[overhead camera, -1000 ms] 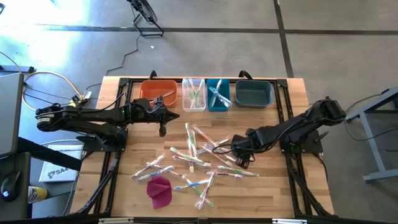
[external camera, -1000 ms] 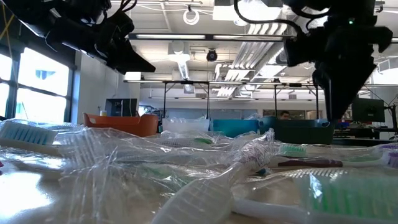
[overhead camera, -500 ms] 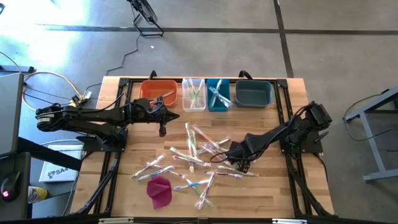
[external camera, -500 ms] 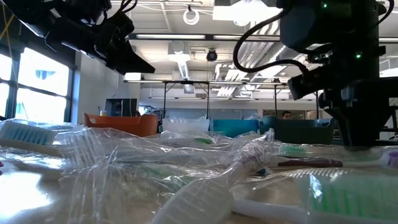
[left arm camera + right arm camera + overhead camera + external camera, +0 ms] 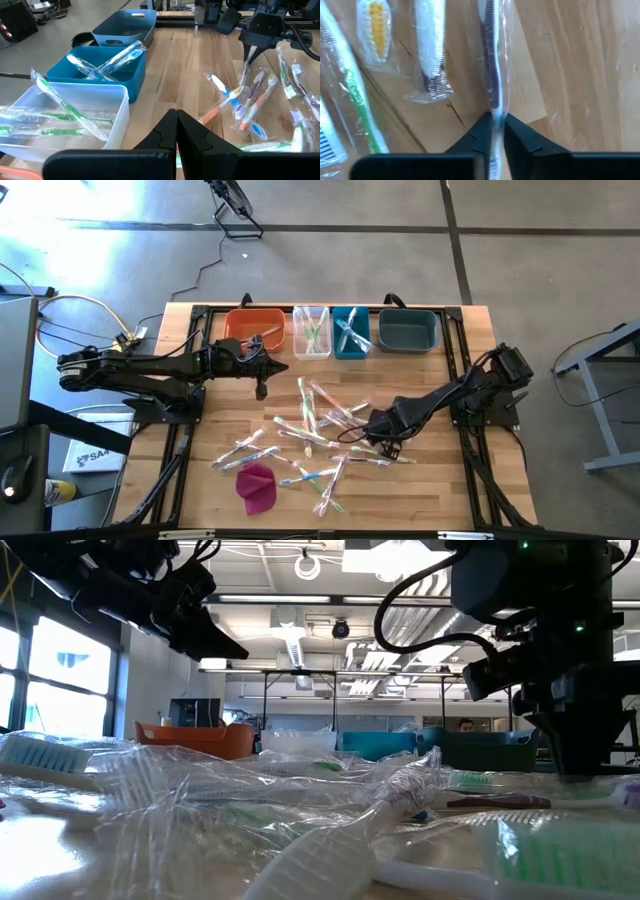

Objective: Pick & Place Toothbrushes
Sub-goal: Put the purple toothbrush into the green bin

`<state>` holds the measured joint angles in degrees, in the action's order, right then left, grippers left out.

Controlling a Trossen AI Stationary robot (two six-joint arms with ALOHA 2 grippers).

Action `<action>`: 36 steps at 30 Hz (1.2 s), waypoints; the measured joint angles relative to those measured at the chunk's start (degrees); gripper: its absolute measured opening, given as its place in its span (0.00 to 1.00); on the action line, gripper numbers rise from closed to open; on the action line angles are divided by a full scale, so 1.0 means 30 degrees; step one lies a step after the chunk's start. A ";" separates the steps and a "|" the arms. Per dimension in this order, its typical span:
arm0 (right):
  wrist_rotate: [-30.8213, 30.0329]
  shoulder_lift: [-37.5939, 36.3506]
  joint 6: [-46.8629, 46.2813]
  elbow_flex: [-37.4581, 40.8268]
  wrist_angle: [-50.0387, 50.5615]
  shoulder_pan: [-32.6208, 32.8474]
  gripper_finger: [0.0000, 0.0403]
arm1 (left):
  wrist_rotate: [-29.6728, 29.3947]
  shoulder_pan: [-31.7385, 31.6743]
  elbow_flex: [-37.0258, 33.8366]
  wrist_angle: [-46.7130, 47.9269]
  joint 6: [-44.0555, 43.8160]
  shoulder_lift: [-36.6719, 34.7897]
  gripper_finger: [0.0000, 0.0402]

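Many toothbrushes (image 5: 320, 435) in clear wrappers lie scattered flat on the middle of the wooden table. My right gripper (image 5: 378, 430) points down into the right side of the pile, shut on one wrapped toothbrush with a dark purple handle (image 5: 491, 60). In the low view the right gripper (image 5: 578, 765) stands at the table top. My left gripper (image 5: 283, 367) hovers shut with nothing in it, near the bins at the far left, and its fingers (image 5: 176, 125) show together in the left wrist view. My right gripper pinches the purple toothbrush's wrapped handle (image 5: 492, 107) between its two fingers. The fingers come from above, pointing down, and stand across the brush. The toothbrush lies flat on the table among the others.
Along the far edge stand an orange bin (image 5: 255, 328), a clear bin (image 5: 312, 330) with green brushes, a teal bin (image 5: 351, 330) with blue ones, and a dark blue bin (image 5: 408, 330). A magenta cloth lump (image 5: 257, 486) lies near the front left.
My right gripper has come down onto the right side of the toothbrush pile, tipping to point more steeply down, and its fingers have shut on the purple toothbrush. The toothbrush still lies on the table.
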<state>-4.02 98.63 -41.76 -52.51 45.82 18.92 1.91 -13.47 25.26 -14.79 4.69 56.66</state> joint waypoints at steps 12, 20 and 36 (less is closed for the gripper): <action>0.0108 -0.0013 0.0436 0.0023 0.0428 0.0000 0.02 | 0.0000 0.0000 0.0000 0.0007 -0.0007 0.0000 0.00; 0.0178 -0.1587 0.0357 0.0120 0.0850 -0.0029 0.01 | 0.0000 0.0000 0.0000 0.0007 -0.0007 0.0000 0.00; -0.3201 -0.7807 -0.1555 0.0081 0.3769 -0.0087 0.01 | 0.0000 0.0000 0.0000 0.0000 -0.0012 0.0000 0.00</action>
<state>-13.63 75.21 -46.43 -52.27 57.13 18.66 1.91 -13.47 25.26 -14.79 4.65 56.66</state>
